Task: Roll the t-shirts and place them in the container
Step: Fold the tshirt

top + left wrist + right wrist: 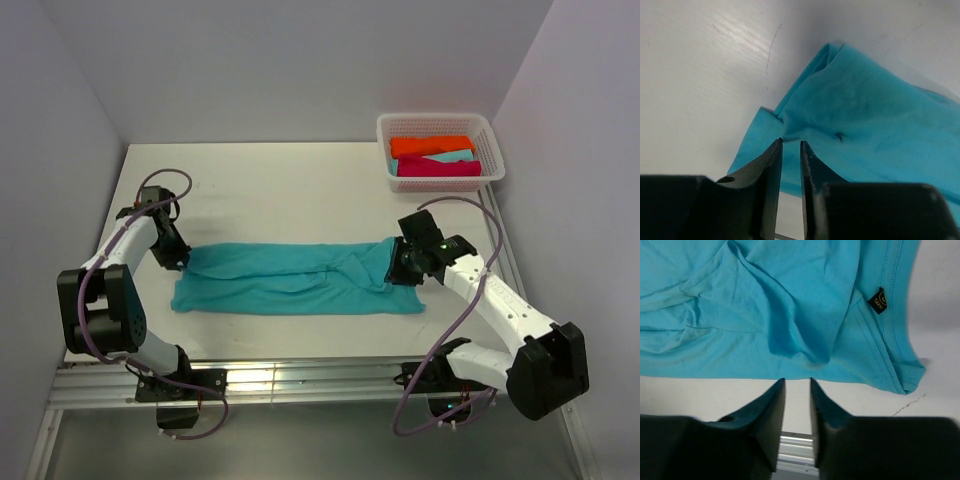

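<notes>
Left gripper [791, 142]: narrowly parted, nothing between the fingers, tips at the edge of the turquoise t-shirt [865, 115].
Right gripper [797, 380]: narrowly parted, gripping nothing, tips just short of the shirt's edge.
Tag [879, 300]: black with yellow print, ahead and right of the right gripper, beside a stitched seam; wording reads "SIZE".
Shirt shape: long wrinkled band, flat on the table [300, 190], stretched between both grippers.

Top camera looks down from behind; both wrist cameras sit close over the turquoise t-shirt [300, 280] it also shows.
</notes>
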`<act>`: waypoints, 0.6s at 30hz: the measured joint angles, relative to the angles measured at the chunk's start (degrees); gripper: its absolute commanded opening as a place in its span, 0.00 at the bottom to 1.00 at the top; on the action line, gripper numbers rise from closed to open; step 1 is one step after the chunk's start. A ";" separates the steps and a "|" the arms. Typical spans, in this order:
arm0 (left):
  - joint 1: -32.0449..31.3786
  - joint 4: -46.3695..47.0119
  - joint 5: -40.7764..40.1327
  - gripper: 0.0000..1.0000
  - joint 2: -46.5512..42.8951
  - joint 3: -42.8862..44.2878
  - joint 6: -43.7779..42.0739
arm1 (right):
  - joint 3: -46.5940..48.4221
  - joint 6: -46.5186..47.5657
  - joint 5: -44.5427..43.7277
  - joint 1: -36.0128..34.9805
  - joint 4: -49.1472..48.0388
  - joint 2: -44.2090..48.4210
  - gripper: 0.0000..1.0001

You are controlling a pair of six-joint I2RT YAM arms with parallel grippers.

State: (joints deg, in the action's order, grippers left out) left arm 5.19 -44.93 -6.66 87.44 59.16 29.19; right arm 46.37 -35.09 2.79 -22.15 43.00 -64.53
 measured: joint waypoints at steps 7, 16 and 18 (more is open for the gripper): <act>0.00 -1.62 -0.55 0.32 -1.40 -1.81 0.87 | -0.46 0.04 0.33 0.00 1.05 -0.59 0.48; -0.94 -2.40 1.84 0.31 -1.29 4.87 0.44 | 7.98 4.63 6.95 -0.07 -6.01 -13.07 0.54; -2.40 -2.08 2.40 0.31 -0.09 7.28 0.48 | 9.84 5.79 8.13 -0.11 -7.74 -17.77 0.54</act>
State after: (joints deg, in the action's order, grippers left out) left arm 2.79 -47.00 -4.25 87.35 66.43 29.67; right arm 56.21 -29.30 10.92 -22.26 35.27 -82.30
